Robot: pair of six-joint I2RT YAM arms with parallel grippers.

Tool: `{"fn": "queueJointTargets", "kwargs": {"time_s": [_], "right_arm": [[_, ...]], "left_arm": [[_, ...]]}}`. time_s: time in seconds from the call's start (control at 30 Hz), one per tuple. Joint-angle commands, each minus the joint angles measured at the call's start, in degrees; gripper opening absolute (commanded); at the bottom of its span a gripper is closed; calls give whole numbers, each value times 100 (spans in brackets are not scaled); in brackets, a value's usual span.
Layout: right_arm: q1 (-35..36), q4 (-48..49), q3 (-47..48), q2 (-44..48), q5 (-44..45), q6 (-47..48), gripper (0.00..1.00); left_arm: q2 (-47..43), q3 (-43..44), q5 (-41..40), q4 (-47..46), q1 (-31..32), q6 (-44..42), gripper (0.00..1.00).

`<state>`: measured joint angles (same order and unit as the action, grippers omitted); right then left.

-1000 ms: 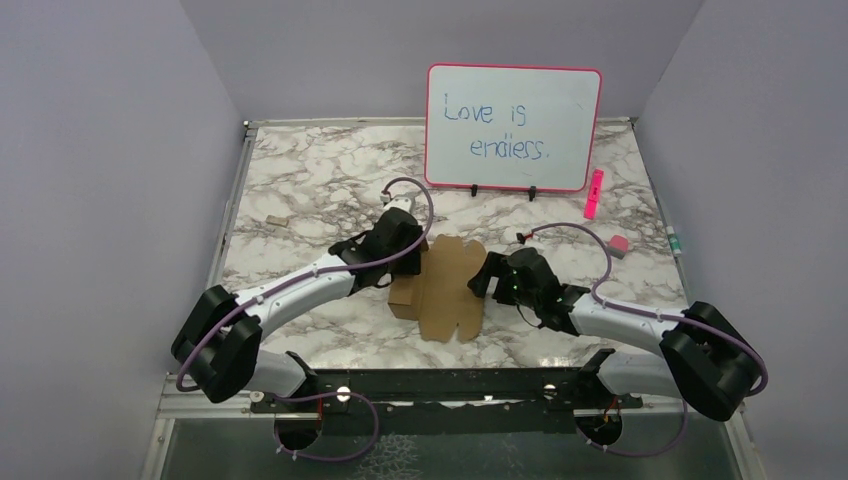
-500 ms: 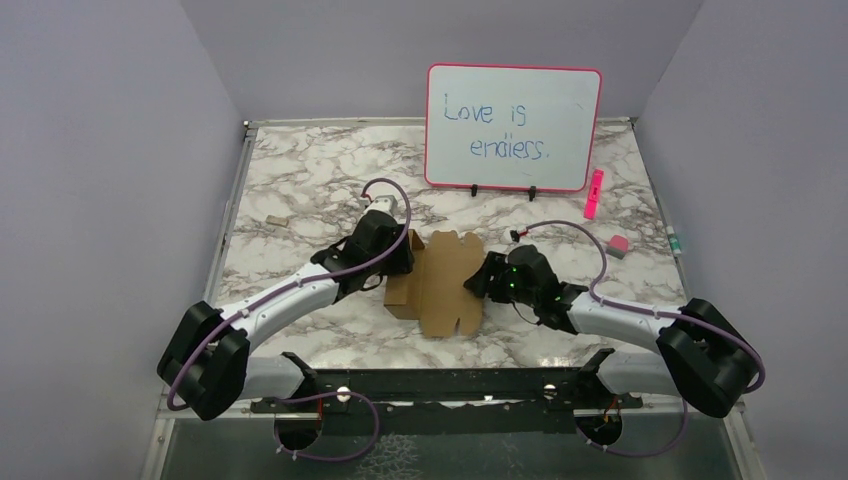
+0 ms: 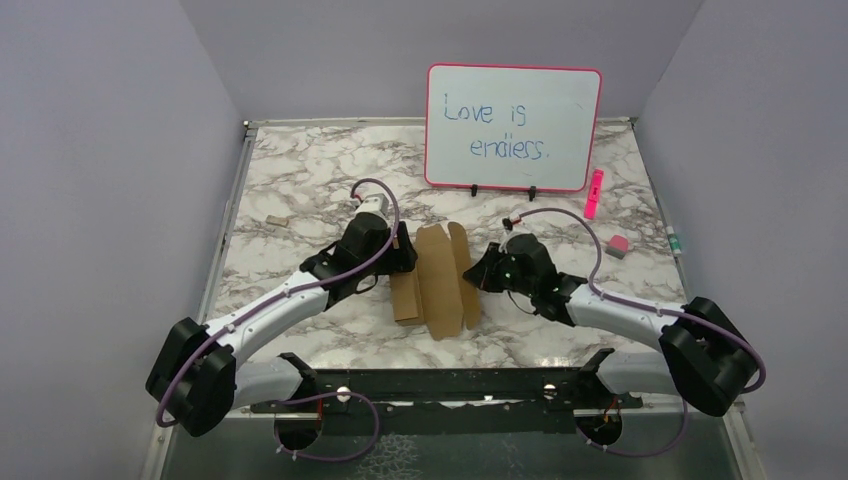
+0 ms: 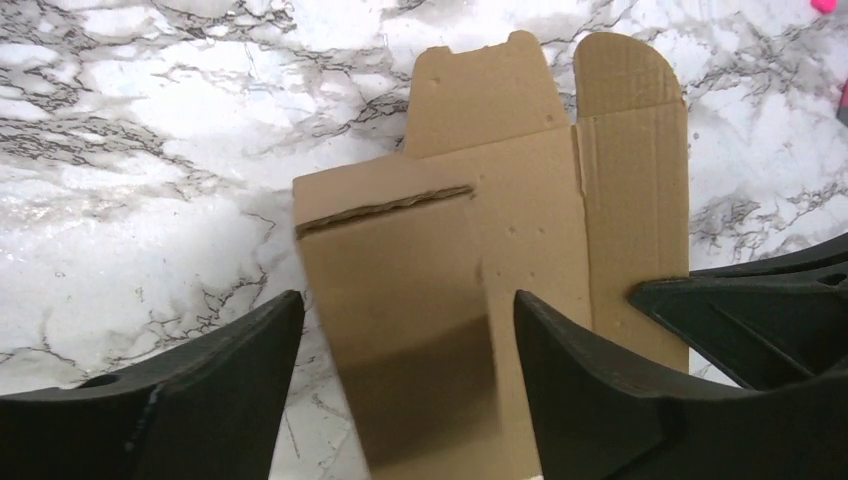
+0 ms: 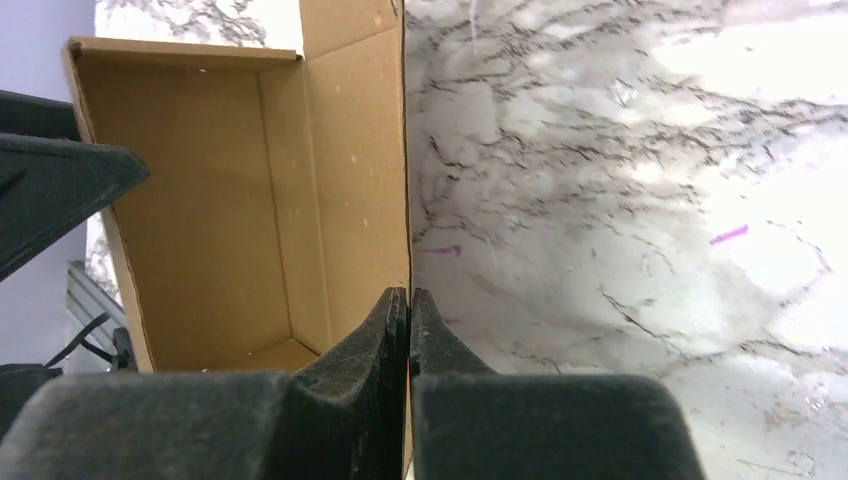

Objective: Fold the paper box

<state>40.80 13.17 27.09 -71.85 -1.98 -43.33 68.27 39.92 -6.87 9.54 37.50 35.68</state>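
Surface: marble-patterned table (image 3: 300, 170), white with grey veins, closed in by plain lavender walls.
Arm bases: both bolted at the near edge, with the arms reaching inward toward the table's middle.
Left gripper (image 4: 405, 330): jaws spread wide. In the wrist view its dark fingers (image 4: 230, 370) stand either side of the near cardboard panel, with a gap showing on the left side. No grip visible.
Right gripper (image 5: 409, 300): jaws pinched together on the thin edge of an upright cardboard wall. Fingertips (image 5: 392, 310) meet with the card between them.
Paper box (image 3: 437, 280): plain brown cardboard at the table's middle, between the two grippers. It is partly folded, with the right wall raised, the left panel lower and rounded flaps at the far end.
Cardboard scrap (image 3: 277, 221): small, on the left of the table, well apart from the box.
Eraser (image 3: 617, 244): pink, right side.
Marker (image 3: 594, 193): pink, beyond the eraser, near the board's right corner.
Whiteboard (image 3: 513, 125): pink-framed, upright at the far edge, and it reads "Love is endless."
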Motion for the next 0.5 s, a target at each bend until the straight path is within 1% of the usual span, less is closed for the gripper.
{"fn": "queueJointTargets", "kwargs": {"time_s": [0.0, 0.1, 0.2, 0.33, 0.47], "right_arm": [[-15, -493, 484, 39, -174, 499, 4], [-19, -926, 891, -19, -169, 971, 2], [-19, -1617, 1528, -159, -69, 1594, 1], [-23, -2441, 2490, -526, -10, 2637, 1], [-23, -3219, 3574, -1044, -107, 3619, 1]], "left_arm": [[-360, -40, -66, -9, -85, 9, 83], [-549, 87, -130, 298, -164, -106, 91], [-794, 314, -273, 757, -273, -293, 96], [-1257, 641, -412, 1302, -400, -588, 99], [-1716, 1017, -442, 1733, -453, -1201, 99]]}}
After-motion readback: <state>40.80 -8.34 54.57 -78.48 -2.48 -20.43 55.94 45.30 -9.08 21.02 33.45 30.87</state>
